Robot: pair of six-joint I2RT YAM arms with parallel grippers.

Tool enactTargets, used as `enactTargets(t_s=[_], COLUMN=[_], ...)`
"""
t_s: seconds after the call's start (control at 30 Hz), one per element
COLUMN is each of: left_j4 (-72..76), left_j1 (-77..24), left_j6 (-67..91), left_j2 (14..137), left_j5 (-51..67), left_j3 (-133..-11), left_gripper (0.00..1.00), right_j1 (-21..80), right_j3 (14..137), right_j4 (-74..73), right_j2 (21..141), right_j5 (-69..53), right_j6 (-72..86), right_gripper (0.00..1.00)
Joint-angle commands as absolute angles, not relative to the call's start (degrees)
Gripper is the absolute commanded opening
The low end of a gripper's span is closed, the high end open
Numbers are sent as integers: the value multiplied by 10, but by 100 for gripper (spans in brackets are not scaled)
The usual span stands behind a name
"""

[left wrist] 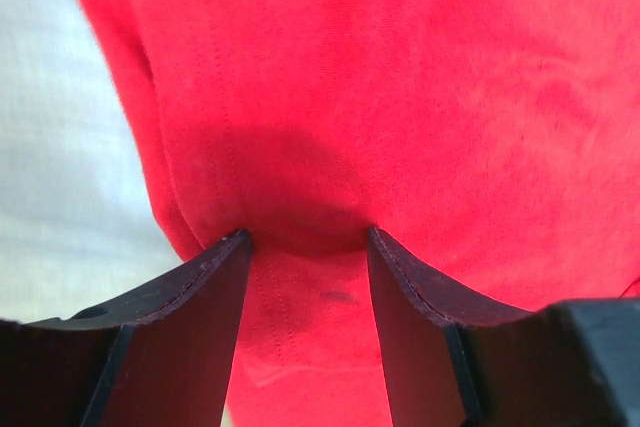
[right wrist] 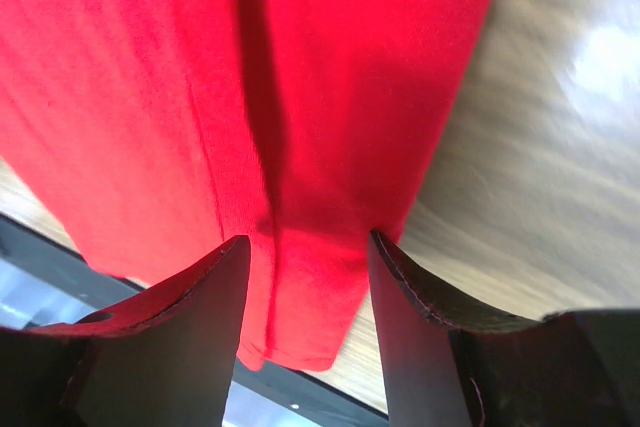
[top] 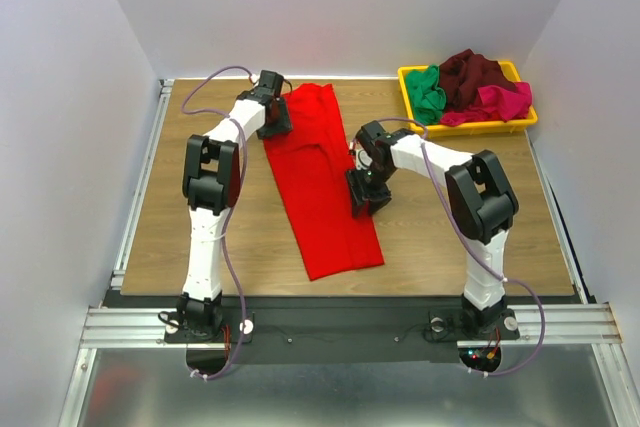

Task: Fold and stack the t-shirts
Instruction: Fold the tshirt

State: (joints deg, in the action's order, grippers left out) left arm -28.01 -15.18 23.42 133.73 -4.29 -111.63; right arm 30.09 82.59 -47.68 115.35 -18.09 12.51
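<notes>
Red cloth fills the middle of the overhead view. The red t-shirt (top: 320,187) lies flat on the wooden tabletop (top: 235,241) as a long narrow strip. The left gripper (top: 277,125) sits at the shirt's left edge near its far end, and the right gripper (top: 364,202) at its right edge, about midway. Well off the shirt's far right corner, a yellow tray (top: 405,75) holds the green t-shirt (top: 428,95), maroon t-shirt (top: 475,75) and pink t-shirt (top: 500,105), heaped unfolded.

Left wrist view: the gripper's fingers (left wrist: 200,297) stand apart, tips down at shadowed red cloth, with nothing clamped.

Right wrist view: the fingers (right wrist: 200,297) are likewise apart, straddling the shirt's right edge, with bare tabletop just beyond.

Risk: closing on the top layer alone, or lifting the two ends unevenly, would probably pull the strip open or skew it.
</notes>
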Motion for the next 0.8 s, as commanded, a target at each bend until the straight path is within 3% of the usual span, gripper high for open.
enactTargets(t_s=[0.0,0.27,0.43,0.57,0.77], left_j4=[-317,-291,-251,-218,-201], left_j1=[-130,-118,-118,-119,-142], left_j6=[229,210,205,198,202], left_j2=[1389,1441,1404,1337,1188], left_j5=[-44,-4,15,12,10], left_j3=[-1180,-1273,-1315,-1300,-1166], left_gripper=[62,62,62,63,63], right_j1=[307,307,307,307,308], right_j3=[862,911,919,896,815], right_j4=[-456,-458,-461,-463,-465], right_j2=[1194,1218,1176,1128,1067], right_j5=[-190,-181,-167,-157,-140], right_j6=[134,141,138,144,154], right_gripper=[57,57,57,58,58])
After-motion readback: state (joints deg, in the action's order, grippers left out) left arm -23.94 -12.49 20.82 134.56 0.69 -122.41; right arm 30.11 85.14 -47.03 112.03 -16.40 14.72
